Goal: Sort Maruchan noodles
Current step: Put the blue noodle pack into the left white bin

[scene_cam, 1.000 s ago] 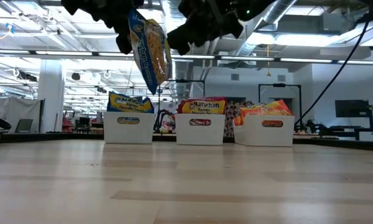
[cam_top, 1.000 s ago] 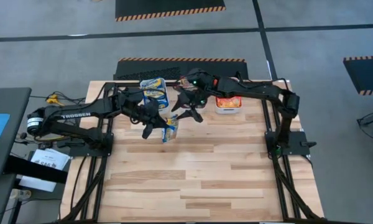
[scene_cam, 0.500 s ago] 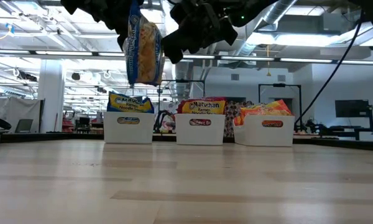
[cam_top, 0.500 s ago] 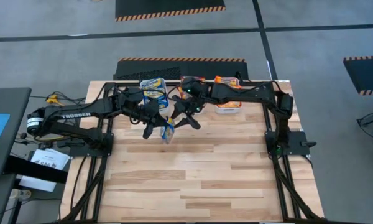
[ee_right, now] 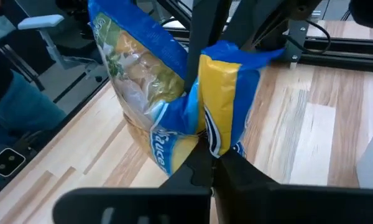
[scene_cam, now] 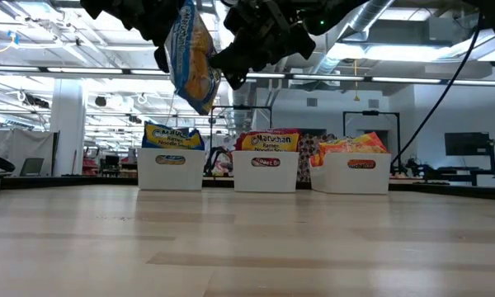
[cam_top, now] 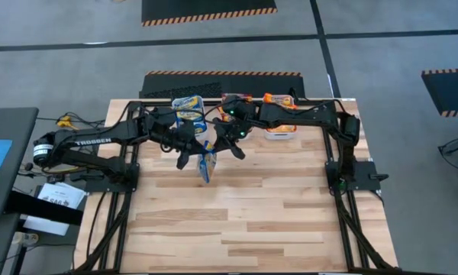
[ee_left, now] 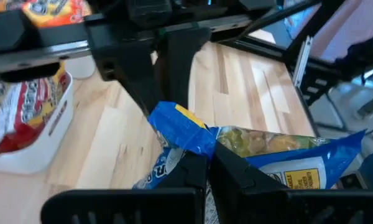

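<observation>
The blue noodle packet point(scene_cam: 191, 56) hangs in the air above the table point(cam_top: 244, 214), pinched at its top edge by both grippers at once. The left gripper point(cam_top: 192, 147) is pressed together on one side of the crimped edge; the right gripper point(cam_top: 227, 142), spread wide a second ago, has now closed on the other side, and the packet has tilted between the two sets of jaws. Beyond the jaws, at the table's far edge, stand three white bins point(scene_cam: 266, 172), holding blue packets point(scene_cam: 172, 136), maroon packets point(scene_cam: 267, 141) and orange packets point(scene_cam: 355, 145), well apart from the held packet.
</observation>
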